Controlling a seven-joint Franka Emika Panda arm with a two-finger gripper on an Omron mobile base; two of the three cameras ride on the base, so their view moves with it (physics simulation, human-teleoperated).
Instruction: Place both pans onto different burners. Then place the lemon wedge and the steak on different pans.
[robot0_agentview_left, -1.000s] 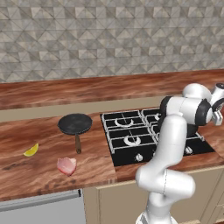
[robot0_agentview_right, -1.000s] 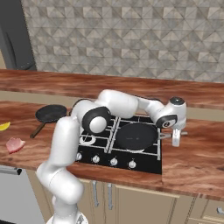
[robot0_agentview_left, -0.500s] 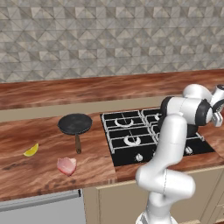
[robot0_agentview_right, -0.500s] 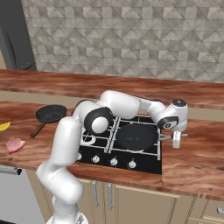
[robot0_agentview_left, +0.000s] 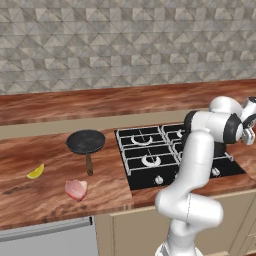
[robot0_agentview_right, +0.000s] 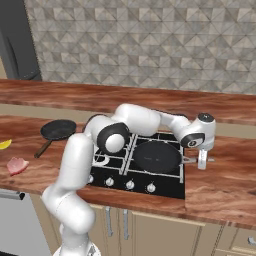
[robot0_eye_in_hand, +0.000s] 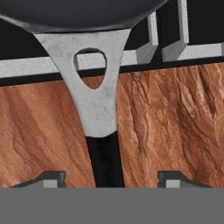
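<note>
One black pan (robot0_agentview_right: 156, 156) rests on the front right burner of the cooktop (robot0_agentview_right: 116, 176). Its grey and black handle (robot0_eye_in_hand: 98, 109) points right, out over the wooden counter. My gripper (robot0_agentview_right: 202, 160) hangs over that handle, open; in the hand view the gripper (robot0_eye_in_hand: 112, 177) has its fingertips (robot0_eye_in_hand: 52, 177) well clear of the handle on both sides. The second pan (robot0_agentview_left: 86, 141), with a thin brown handle, sits on the counter left of the cooktop (robot0_agentview_left: 145, 150). The lemon wedge (robot0_agentview_left: 35, 172) and the steak (robot0_agentview_left: 76, 189) lie in front of it, also seen as the pan (robot0_agentview_right: 58, 129), lemon wedge (robot0_agentview_right: 4, 144) and steak (robot0_agentview_right: 17, 165).
The left burners (robot0_agentview_left: 141, 140) carry nothing. A raised wooden ledge (robot0_agentview_left: 100, 102) and a tiled wall run behind the counter. A dark tall appliance (robot0_agentview_right: 17, 45) stands at the far left. My own arm (robot0_agentview_left: 200, 165) covers the right half of the cooktop in the left base view.
The jaws have opened off the pan handle, which they gripped before. The hand has sunk slightly. The pan stays on the front right burner.
</note>
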